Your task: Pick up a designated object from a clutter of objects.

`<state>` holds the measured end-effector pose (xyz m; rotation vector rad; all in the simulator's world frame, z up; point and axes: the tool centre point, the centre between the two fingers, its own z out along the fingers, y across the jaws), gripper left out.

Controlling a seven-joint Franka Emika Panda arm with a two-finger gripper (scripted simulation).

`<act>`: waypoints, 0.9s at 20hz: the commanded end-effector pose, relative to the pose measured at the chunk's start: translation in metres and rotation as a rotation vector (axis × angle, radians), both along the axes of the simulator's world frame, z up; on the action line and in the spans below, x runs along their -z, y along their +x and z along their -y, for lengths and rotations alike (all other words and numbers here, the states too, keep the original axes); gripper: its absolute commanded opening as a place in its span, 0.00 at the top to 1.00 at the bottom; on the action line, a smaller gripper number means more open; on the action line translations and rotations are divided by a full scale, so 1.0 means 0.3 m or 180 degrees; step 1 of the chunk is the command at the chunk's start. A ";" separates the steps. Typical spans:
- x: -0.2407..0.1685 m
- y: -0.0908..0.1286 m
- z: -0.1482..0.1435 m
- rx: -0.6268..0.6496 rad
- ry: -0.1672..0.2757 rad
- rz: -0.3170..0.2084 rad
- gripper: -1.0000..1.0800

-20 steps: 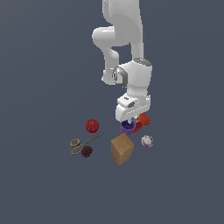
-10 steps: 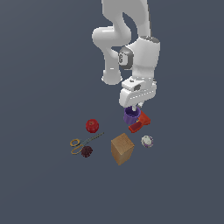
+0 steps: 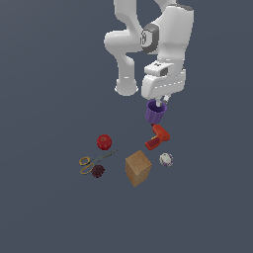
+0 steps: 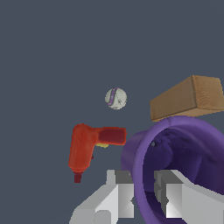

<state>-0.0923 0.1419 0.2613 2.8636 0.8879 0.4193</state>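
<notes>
Robot arm (image 3: 148,39): white, gripper (image 3: 159,103) clamped on the rim of the purple cup (image 3: 155,112), held clear above the bench (image 3: 49,207).
Wooden block (image 3: 138,168): tan, on bench.
Drill (image 3: 158,136): red, below the cup.
Apple (image 3: 104,142): red.
Scissors (image 3: 91,161): yellow-handled.
Fuzzy ball (image 3: 98,171): dark red.
White ball (image 3: 166,159): beside block.

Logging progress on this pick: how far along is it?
Done: the gripper is shut on the purple cup, one finger outside the wall and one inside. In hand: the cup hangs in the air above the red drill, apart from the wooden block and white ball. Left: little, perhaps only holding it clear.
</notes>
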 end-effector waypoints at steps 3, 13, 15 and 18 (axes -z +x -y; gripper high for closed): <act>-0.126 -0.055 -0.032 -0.0001 0.0007 0.0002 1.00; -0.390 -0.164 -0.098 0.0003 0.0007 0.0004 1.00; -0.435 -0.181 -0.109 0.0005 0.0006 0.0006 1.00; -0.492 -0.202 -0.124 0.0008 0.0003 0.0008 1.00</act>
